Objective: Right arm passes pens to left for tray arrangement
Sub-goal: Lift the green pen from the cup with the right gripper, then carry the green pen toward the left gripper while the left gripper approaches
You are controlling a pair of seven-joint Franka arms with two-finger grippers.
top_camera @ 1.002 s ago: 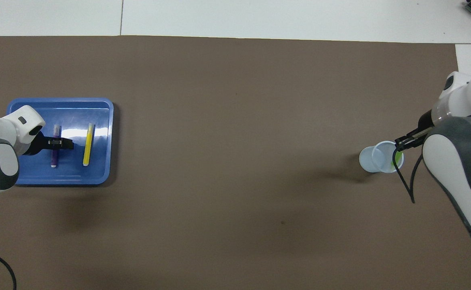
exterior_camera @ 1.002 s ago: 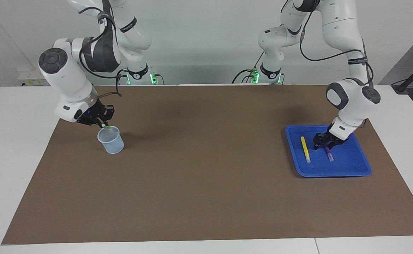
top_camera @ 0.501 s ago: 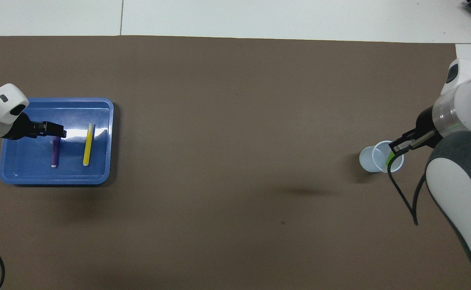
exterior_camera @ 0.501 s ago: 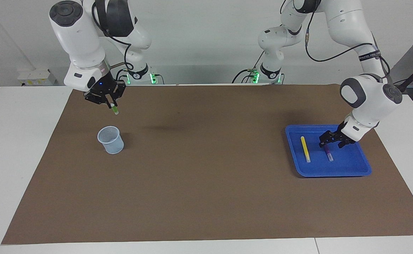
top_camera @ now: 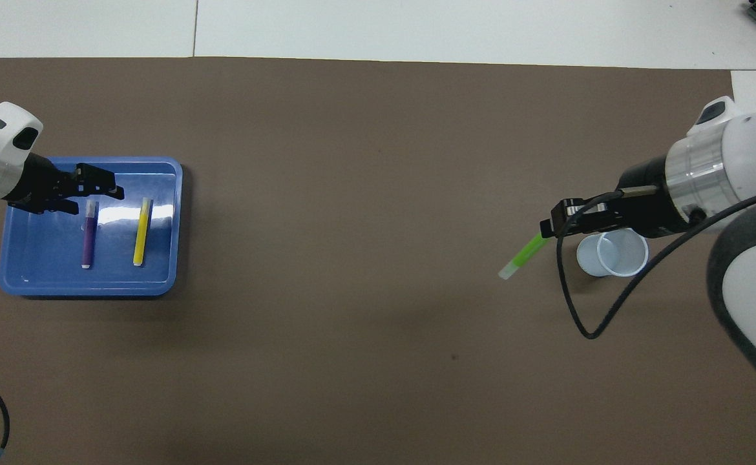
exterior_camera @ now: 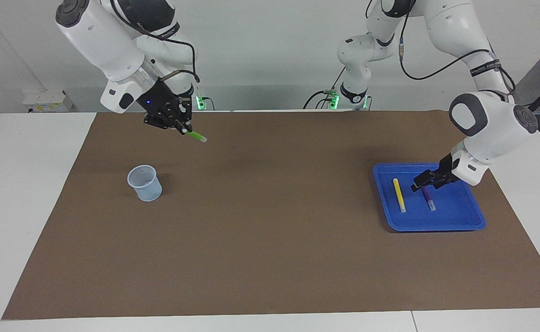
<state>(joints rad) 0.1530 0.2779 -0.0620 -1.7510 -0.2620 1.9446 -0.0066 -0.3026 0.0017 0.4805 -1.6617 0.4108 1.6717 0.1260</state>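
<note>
A white counter (exterior_camera: 21, 207) carries a broad brown mat (exterior_camera: 270, 258), with a pale wall at the robots' end. Nearest the robots, the right pincer (exterior_camera: 183, 128) hangs in the air over the mat, just beside the translucent cup (exterior_camera: 145, 183) and toward the middle from it, closed on one end of the green pen (exterior_camera: 196, 136). The pen's long axis slants down and away from the pincer toward the middle of the counter, pale tip leading. Held by so little of its length, it could pivot or slip during the pass, and a slanted pen gives the receiving arm a poor target; a release before the other grip is sure would drop it on the mat. Farther from the robots, at the left arm's end, the blue tray (exterior_camera: 459, 223) holds the yellow pen (exterior_camera: 399, 195) and the purple pen (exterior_camera: 428, 198), lying side by side, apart, long axes running away from the robots, pale tips at the ends farthest from them. The left pincer (exterior_camera: 424, 180) hovers open and empty over the tray, well above the purple pen; pulling away would not knock that pen askew.
</note>
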